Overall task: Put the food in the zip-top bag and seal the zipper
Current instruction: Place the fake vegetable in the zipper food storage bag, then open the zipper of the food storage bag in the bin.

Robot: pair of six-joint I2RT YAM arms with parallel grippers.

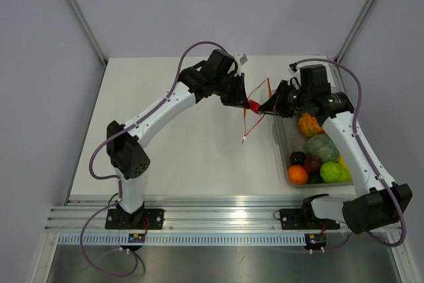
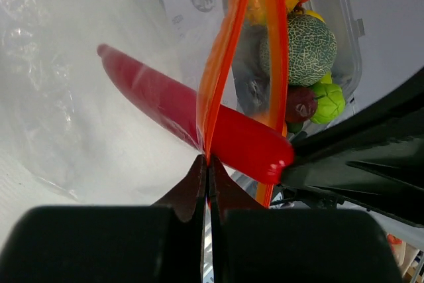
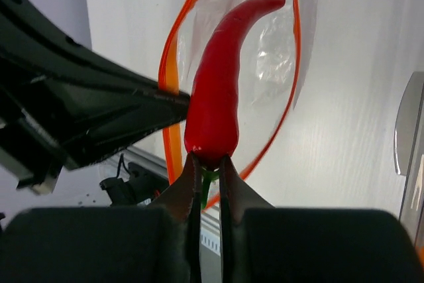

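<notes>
The left gripper was closed to a thin pinch on the zipper, gripping the strip where its two lips met directly ahead of the fingertips. This hold suspended the zip-top bag clear of the table. The lips spread apart with distance from the jaws, forming an open loop. The purpose was judged to be presenting a stable, gaping mouth to the opposite arm.

The right gripper was closed on the green stem of a red chili pepper, with the body projecting straight out from the fingertips. Gripping at the stem left the whole length of the pepper free to enter the bag first. The pepper's pointed end lay within the orange loop and, in the left wrist view, appeared behind the clear film, so it was judged partly inserted.

The remaining food sat in the clear bin, behind the right gripper and below its forearm, apart from the bag.
</notes>
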